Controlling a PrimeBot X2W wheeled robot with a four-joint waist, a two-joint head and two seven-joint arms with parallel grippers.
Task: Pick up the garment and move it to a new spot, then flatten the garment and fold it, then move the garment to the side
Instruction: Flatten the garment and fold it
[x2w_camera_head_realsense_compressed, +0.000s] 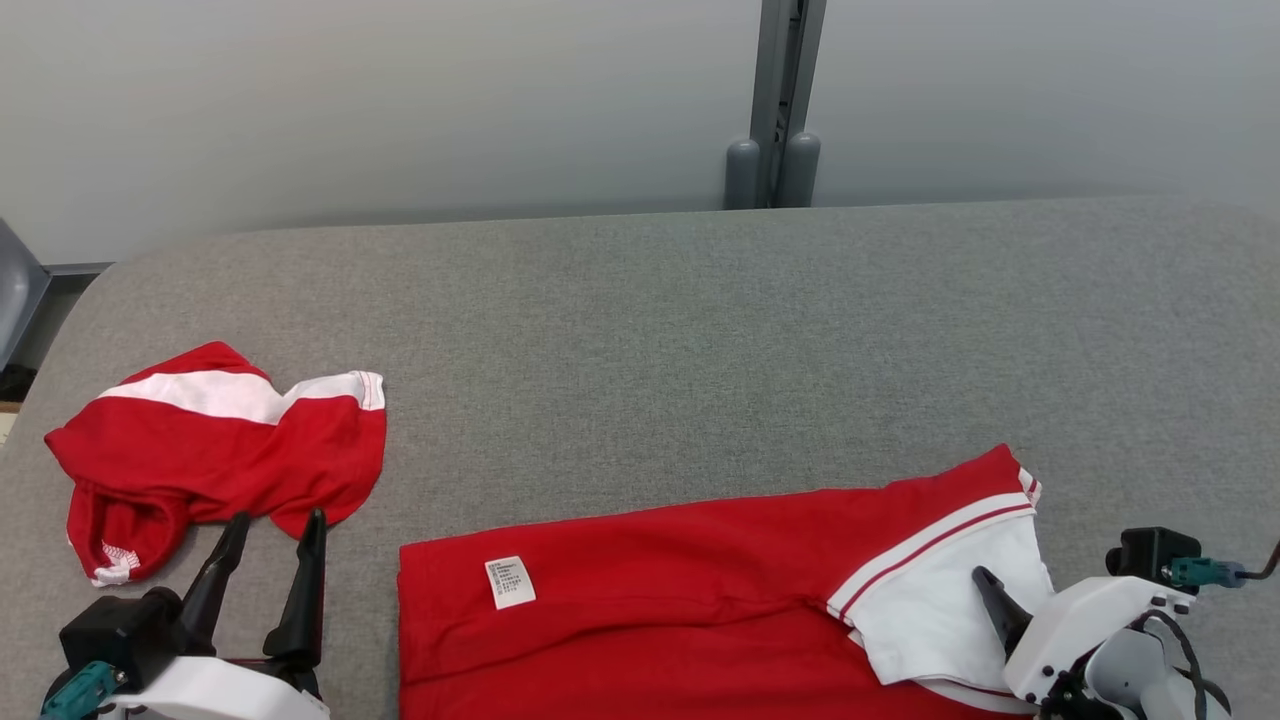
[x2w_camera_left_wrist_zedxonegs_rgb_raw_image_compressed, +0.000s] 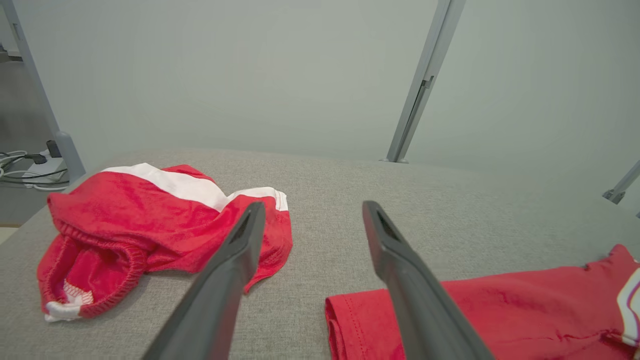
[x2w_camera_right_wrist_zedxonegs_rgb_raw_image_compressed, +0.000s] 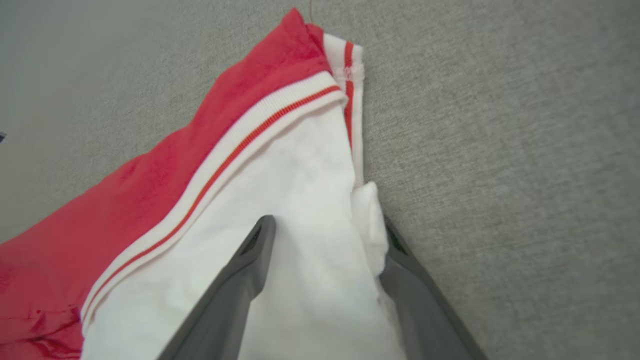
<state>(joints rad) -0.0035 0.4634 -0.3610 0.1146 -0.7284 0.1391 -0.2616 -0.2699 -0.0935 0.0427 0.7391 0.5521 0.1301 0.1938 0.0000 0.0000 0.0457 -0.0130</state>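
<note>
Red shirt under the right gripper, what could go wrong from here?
1. The right gripper is open and straddles only the white sleeve. Closing there may pinch just the top layer, so the red shirt could unfold when lifted.
2. The left gripper hovers open beside the red shorts. It might snag them while moving to the shirt.

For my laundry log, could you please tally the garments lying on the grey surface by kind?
Red-and-white shorts: 1
Red-and-white shirt: 1
Total: 2
</note>
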